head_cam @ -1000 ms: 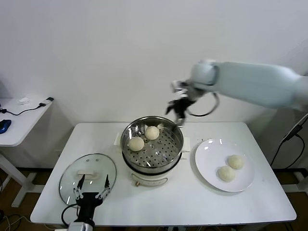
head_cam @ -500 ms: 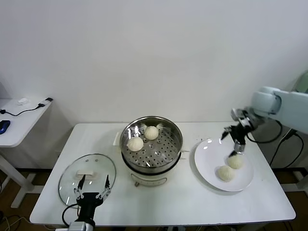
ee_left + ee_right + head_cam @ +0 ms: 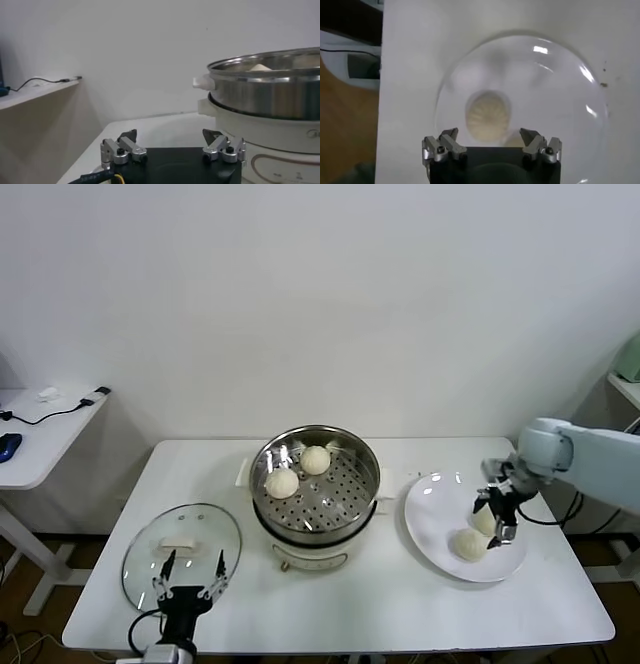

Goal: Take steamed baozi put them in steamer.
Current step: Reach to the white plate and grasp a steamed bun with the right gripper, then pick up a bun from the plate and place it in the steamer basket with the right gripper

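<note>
Over the white plate (image 3: 432, 529) on the right side of the table (image 3: 380, 614), I have the right gripper (image 3: 496, 517) down low, its fingers spread apart and holding nothing. In the head view it sits right at the farther of the two buns on the plate, hiding most of it; the nearer bun (image 3: 467, 544) lies just beside it, toward the front edge. Through the right wrist camera I see the open fingers (image 3: 442, 146) framing one pleated bun (image 3: 488, 114) on the plate (image 3: 555, 80), with the edge of a second one just showing by the gripper body.

The steamer (image 3: 316, 534) stands at the middle of the table with its lid off. Two buns already rest on its perforated tray, one (image 3: 283, 482) toward the left and one (image 3: 316, 459) toward the back, close together.

The glass lid (image 3: 150, 554) lies flat on the table left of the steamer. My left gripper (image 3: 189, 581) waits at the table's front edge over the lid, fingers apart and empty; its wrist camera looks across at the side of the steamer (image 3: 270, 95).
</note>
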You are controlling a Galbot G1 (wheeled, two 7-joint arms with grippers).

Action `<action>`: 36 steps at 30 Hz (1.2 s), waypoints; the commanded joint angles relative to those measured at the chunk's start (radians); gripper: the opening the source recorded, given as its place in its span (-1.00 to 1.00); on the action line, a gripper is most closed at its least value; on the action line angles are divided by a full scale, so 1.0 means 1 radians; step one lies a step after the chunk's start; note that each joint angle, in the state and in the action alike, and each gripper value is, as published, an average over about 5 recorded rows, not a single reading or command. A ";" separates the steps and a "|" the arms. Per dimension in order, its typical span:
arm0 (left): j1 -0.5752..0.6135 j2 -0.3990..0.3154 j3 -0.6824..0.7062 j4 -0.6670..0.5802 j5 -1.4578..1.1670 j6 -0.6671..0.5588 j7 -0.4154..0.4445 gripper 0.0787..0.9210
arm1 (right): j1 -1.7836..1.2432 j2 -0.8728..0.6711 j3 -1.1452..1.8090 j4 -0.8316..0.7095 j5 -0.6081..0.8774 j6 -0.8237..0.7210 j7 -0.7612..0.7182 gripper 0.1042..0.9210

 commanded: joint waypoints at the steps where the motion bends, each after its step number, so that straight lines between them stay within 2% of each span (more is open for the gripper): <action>1: -0.004 0.000 0.001 0.009 -0.001 0.001 0.001 0.77 | -0.173 0.037 0.098 -0.058 -0.035 -0.042 0.081 0.76; 22: -0.001 0.000 0.002 0.009 -0.004 0.001 -0.002 0.77 | -0.199 0.048 0.126 -0.076 -0.051 -0.051 0.091 0.75; 29: -0.001 -0.002 0.005 0.005 -0.003 0.001 -0.004 0.77 | -0.172 0.042 0.132 -0.059 -0.067 -0.024 0.057 0.46; 36: 0.002 -0.003 0.007 -0.004 -0.002 0.001 -0.004 0.77 | -0.072 0.034 0.150 -0.033 -0.161 0.044 -0.045 0.36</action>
